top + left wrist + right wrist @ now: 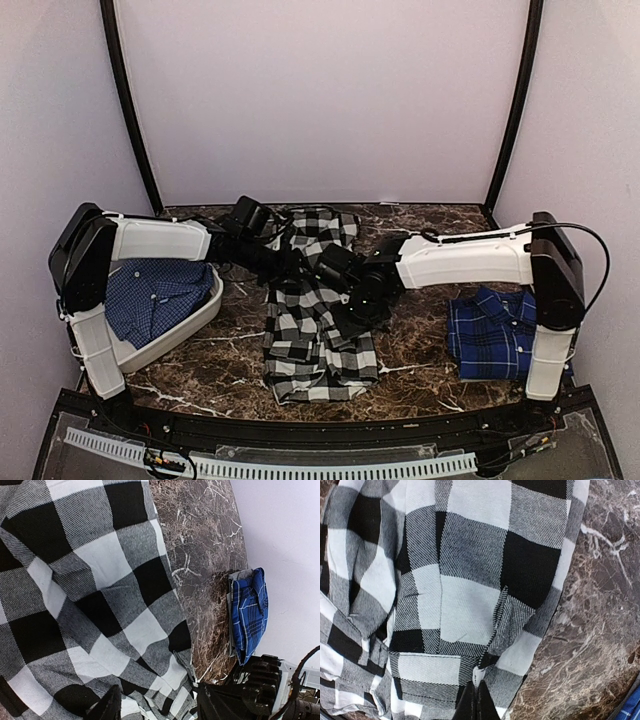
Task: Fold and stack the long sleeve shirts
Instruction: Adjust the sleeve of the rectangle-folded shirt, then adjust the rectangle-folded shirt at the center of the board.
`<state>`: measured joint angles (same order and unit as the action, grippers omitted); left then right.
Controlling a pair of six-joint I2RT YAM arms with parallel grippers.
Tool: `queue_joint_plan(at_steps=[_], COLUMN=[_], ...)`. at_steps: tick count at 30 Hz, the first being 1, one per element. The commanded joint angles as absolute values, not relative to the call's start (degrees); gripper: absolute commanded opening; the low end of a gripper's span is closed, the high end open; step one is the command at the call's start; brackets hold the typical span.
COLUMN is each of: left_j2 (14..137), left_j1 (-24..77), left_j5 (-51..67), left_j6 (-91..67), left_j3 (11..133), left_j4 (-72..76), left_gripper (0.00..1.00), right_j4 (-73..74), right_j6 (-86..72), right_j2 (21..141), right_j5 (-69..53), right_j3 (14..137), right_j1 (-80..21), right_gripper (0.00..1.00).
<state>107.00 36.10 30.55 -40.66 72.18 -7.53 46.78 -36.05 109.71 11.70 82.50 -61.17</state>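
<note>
The right claw (477, 705) is seen closed, its fingers pressed together on a raised ridge of the checked shirt (318, 330). This pinch is shown only in the right wrist view; in the top view the claw is merely a dark mass on the cloth. The left claw (157, 697) is held open, its two fingers (109, 707) standing apart over the same shirt. Whether the cloth is touched by them cannot be told. The checked shirt is spread at the middle of the tabletop (430, 365), its long axis running from the far edge to the near edge; the collar end cannot be made out. A folded blue plaid shirt (493, 335) is laid by the right edge, toward the near right corner, apart from the checked one. A white bin (205, 312) is set at the left edge, and a blue shirt (150, 295) with white buttons is held in it.
</note>
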Motion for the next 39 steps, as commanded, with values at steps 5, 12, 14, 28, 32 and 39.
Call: queue_joint_plan(at_steps=[5,12,14,28,32,39], left_j2=[106.09,106.99,107.23,116.1,121.28,128.82], left_j1=[35.68,35.68,35.68,34.51,34.46,34.52], left_j5=[32.53,32.32,32.01,24.75,25.72,29.1], left_j6=[-39.47,-40.36,-40.81,-41.35,-41.31,-44.41], left_j3=[71.0,71.86,72.57,88.03,93.76,98.92], left_j4=[-6.5,-5.89,-5.49,-0.49,1.69,4.68], left_gripper=[0.5,0.5,0.5,0.38,0.38,0.36], right_j4=[51.79,47.24,44.83,11.98,7.39,3.17], right_j6=[-37.4,-37.64,-37.4,-30.25,-30.56,-32.25], right_j2=[107.92,106.08,103.74,101.99,109.59,123.89], right_j5=[6.52,7.55,8.19,-10.36,-17.23,-22.82], right_j3=[81.48,78.9,78.48,80.28,86.11,95.28], right_j1=[-63.62,-62.66,-60.48,-35.6,-31.21,-25.07], right_gripper=[0.0,0.14,0.26,0.29,0.28,0.34])
